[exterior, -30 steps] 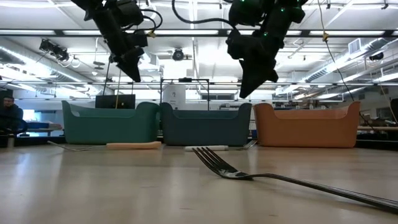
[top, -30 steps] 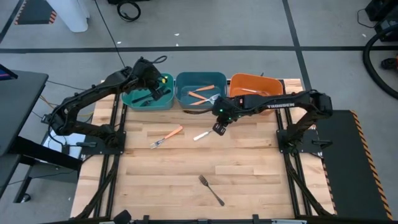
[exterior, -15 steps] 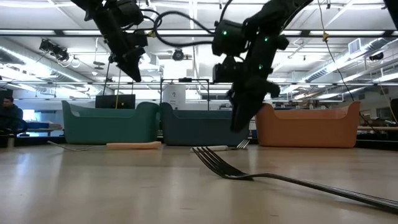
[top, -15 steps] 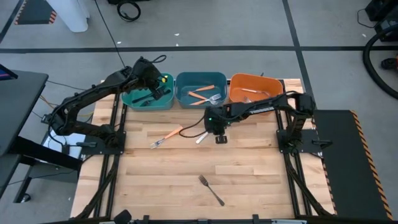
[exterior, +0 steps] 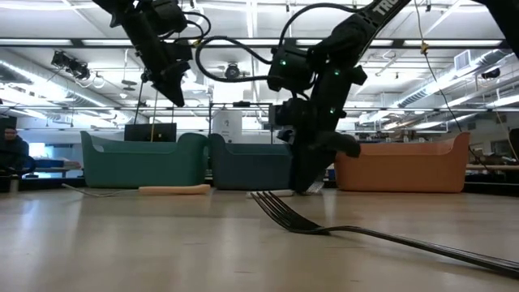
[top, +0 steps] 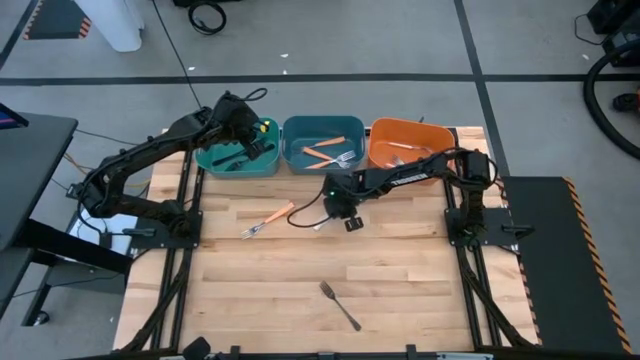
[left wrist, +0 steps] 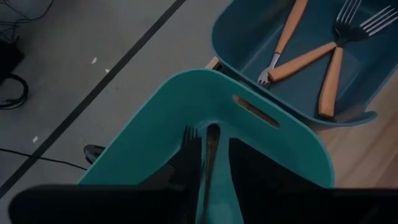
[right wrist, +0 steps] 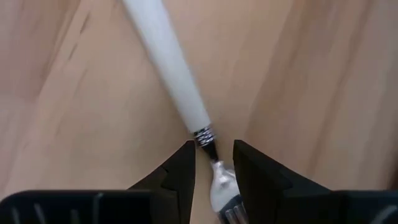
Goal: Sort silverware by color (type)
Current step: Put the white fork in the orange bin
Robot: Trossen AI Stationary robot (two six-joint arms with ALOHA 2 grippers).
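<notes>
Right claw (right wrist: pixel 213 163) low over the light wood table (top: pixel 400 280), fingers narrowly apart astride a white-handled fork (right wrist: pixel 169 68); left claw (top: pixel 262 140) above teal bin (top: pixel 215 160), grip unclear

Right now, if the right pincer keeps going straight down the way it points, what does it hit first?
The white-handled utensil lying on the table. The right pincer is open, straddling its metal neck; contact looks imminent, though depth is unclear.
</notes>
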